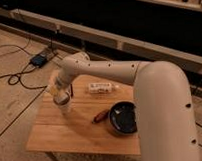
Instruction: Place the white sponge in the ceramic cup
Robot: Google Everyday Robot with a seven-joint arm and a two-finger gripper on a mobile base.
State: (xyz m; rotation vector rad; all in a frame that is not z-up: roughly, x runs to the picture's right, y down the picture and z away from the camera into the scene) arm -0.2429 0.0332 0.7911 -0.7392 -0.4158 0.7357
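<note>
Camera view: claw (61, 98) directly over ceramic cup (64, 106).

1. A wooden table (81, 130) stands on a speckled floor, with dark cables and a small blue box (39, 60) on the floor beyond it.
2. The robot's white arm (145, 88) reaches in from the right, across the table to its left part.
3. The gripper (60, 98) sits directly above the ceramic cup (64, 107), covering its mouth.
4. A white oblong bottle-like item (100, 88) lies near the table's far edge.
5. A dark round bowl (122, 119) rests at the right, with a small reddish object (100, 116) just beside it on its left.
</note>
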